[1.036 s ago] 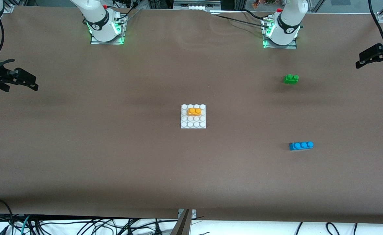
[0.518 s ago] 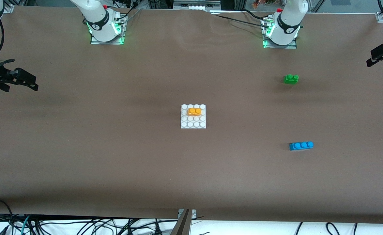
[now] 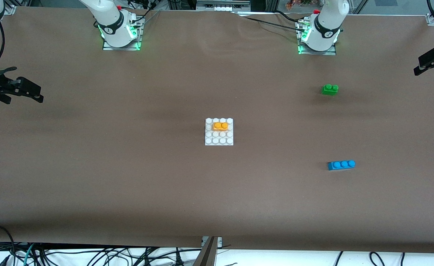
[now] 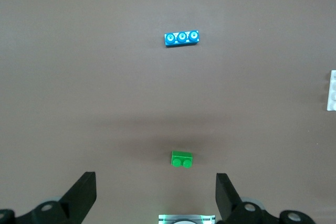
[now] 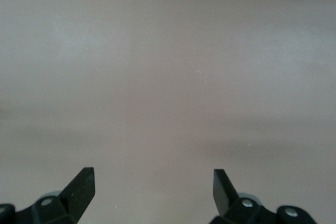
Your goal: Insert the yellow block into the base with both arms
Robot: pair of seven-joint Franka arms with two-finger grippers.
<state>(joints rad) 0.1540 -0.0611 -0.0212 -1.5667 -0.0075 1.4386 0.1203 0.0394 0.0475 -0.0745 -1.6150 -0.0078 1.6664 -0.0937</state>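
Yellow block sits on the base mid-table, apparently seated, in the second stud row from my bases. My left gripper and right gripper are spread wide, empty, high over the table ends.

Base cut by left wrist view's edge; yellow block unseen there.

Matt brown table covering, paper-like, faintly rippled near the arm bases; glossy moulded plastic yellow block on a smooth white plastic base; shiny plastic green brick and blue brick; matt black gripper fingers.
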